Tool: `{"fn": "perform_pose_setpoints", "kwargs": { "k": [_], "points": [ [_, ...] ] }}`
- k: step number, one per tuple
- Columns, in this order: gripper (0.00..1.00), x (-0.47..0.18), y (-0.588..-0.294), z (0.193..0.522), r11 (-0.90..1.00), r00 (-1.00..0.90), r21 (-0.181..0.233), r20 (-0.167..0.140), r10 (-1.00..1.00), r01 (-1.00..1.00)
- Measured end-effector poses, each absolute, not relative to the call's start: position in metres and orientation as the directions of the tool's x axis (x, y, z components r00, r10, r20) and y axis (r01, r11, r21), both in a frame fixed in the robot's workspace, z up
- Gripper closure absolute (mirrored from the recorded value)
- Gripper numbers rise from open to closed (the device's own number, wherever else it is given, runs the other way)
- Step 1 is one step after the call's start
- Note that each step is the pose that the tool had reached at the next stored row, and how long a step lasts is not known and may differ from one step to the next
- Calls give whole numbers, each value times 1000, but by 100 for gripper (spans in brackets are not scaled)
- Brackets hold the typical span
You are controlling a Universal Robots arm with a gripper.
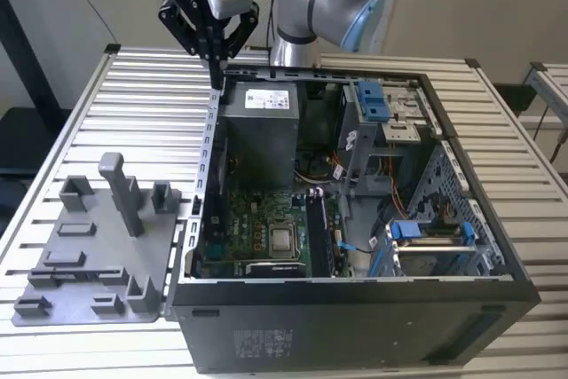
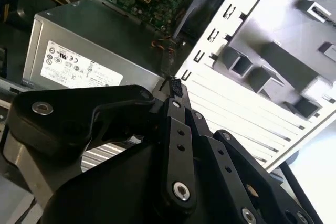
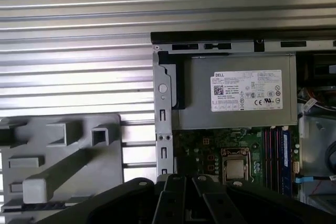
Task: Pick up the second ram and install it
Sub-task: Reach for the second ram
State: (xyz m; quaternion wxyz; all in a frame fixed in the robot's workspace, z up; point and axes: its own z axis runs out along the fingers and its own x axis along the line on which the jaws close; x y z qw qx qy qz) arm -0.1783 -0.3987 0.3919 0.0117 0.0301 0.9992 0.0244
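gripper (image 2: 174, 86), pressed together and empty, hangs over the case (image 1: 355, 326) edge by the power supply (image 2: 89, 51); a ram stick seems seated on the motherboard (image 1: 253, 219), but the second ram still lies in the tray.

Tray (image 1: 106, 250) beside case (image 1: 355, 330) — both on table (image 1: 133, 113).

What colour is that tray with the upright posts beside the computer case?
The tray is plain grey, clearest in the exterior view.

Black gripper (image 1: 216, 61), green motherboard (image 1: 257, 219), grey tray (image 1: 106, 250)
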Motion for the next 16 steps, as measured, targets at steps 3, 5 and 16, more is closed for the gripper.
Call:
{"fn": "perform_pose_setpoints", "kwargs": {
  "k": [3, 5, 16],
  "points": [
    [89, -183, -399, 392, 997, -998, 49, -23, 55, 54],
    [89, -186, -399, 392, 997, -998, 49, -23, 52, 51],
    [89, -207, -398, 392, 998, -999, 49, -23, 36, 35]
  ]
}}
